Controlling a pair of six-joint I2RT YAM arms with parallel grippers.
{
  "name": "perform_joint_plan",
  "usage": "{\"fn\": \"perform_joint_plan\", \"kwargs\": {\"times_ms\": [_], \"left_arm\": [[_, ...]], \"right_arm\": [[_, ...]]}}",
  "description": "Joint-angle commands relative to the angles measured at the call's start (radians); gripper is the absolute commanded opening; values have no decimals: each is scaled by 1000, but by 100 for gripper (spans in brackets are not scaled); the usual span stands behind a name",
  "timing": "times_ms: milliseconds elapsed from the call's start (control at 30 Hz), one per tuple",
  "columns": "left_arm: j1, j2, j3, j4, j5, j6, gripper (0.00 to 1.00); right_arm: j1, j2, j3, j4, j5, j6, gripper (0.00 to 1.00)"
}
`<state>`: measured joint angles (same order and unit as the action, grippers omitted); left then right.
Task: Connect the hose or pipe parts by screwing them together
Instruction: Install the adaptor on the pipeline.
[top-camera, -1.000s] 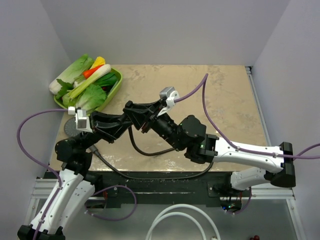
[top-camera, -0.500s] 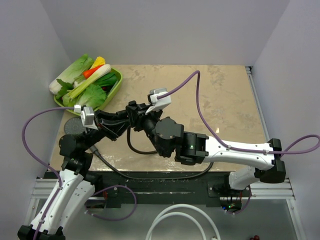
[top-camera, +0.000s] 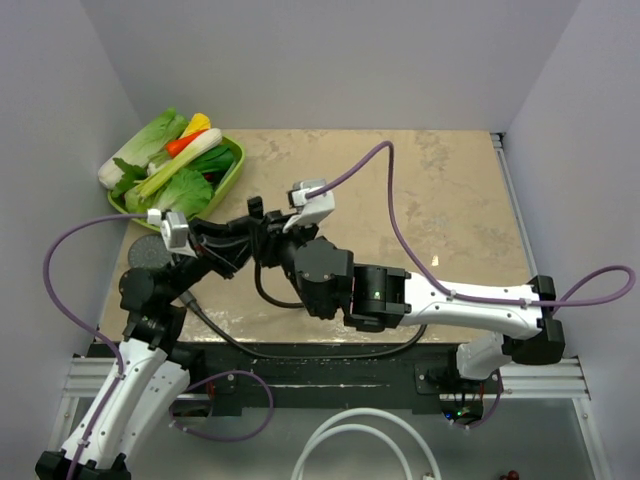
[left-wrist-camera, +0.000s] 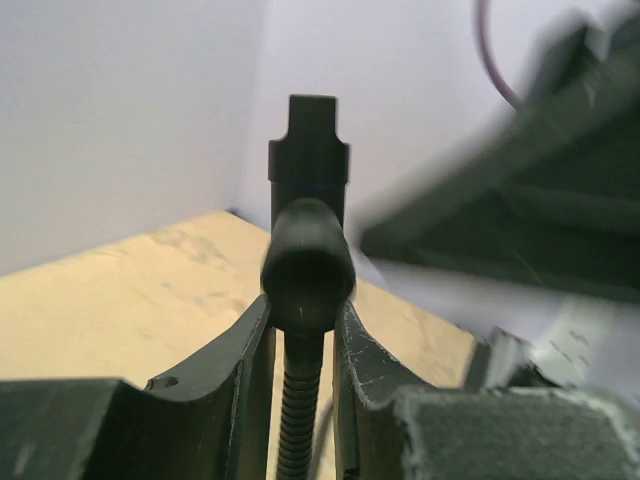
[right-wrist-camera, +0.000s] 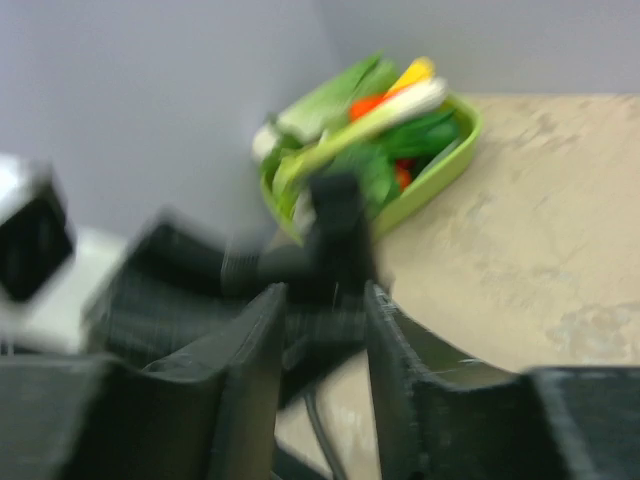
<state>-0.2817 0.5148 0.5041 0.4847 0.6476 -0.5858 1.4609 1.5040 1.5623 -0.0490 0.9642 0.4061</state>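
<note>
Since the earlier frame the right arm has swung further left. The left gripper (left-wrist-camera: 303, 322) clamps the hose (left-wrist-camera: 297, 410) end above the table (top-camera: 450, 200). The fitting (left-wrist-camera: 308, 160) sits on that end, its long axis pointing straight away from the fingers. The right gripper (right-wrist-camera: 320, 292) is just beside it, jaws apart.

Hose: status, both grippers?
Left gripper shut on hose, T fitting at its tip. Right gripper at the fitting, blurred, grip unclear. Vegetable tray off to the side, not obstructing.
</note>
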Motion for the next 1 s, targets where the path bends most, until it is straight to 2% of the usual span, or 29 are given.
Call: {"fn": "perform_joint_plan", "kwargs": {"times_ms": [0, 167, 333, 433, 467, 533, 600, 700, 800, 833, 867, 900, 967], "left_arm": [[29, -1, 65, 193, -312, -32, 0], [30, -6, 54, 239, -258, -92, 0], [30, -16, 44, 250, -230, -118, 0], [30, -21, 45, 232, -227, -109, 0], [30, -24, 47, 227, -224, -105, 0], [30, -24, 42, 216, -215, -105, 0], [30, -21, 40, 210, -204, -101, 0], [30, -16, 42, 210, -166, -101, 0], [30, -12, 51, 215, -106, -109, 0], [30, -10, 51, 221, -85, -123, 0], [30, -6, 51, 232, -59, -132, 0], [30, -1, 48, 258, 2, -144, 0], [32, 17, 40, 304, 72, -212, 0]], "right_arm": [[122, 70, -27, -226, -179, 85, 43], [122, 71, 2, -250, -174, 68, 54], [122, 47, 10, -270, -164, 50, 54], [122, -19, -14, -241, -162, 8, 44], [122, -43, -22, -218, -179, -47, 25], [122, -85, -38, -146, -229, -120, 16], [122, -116, -12, -141, -342, -229, 7], [122, -143, 71, -204, -441, -364, 4], [104, -194, 120, -232, -369, -495, 5], [58, -205, 154, -236, -378, -533, 5], [18, -218, 172, -239, -412, -543, 0], [-81, -222, 214, -255, -546, -543, 0], [-163, -194, 260, -275, -654, -544, 0]]}}
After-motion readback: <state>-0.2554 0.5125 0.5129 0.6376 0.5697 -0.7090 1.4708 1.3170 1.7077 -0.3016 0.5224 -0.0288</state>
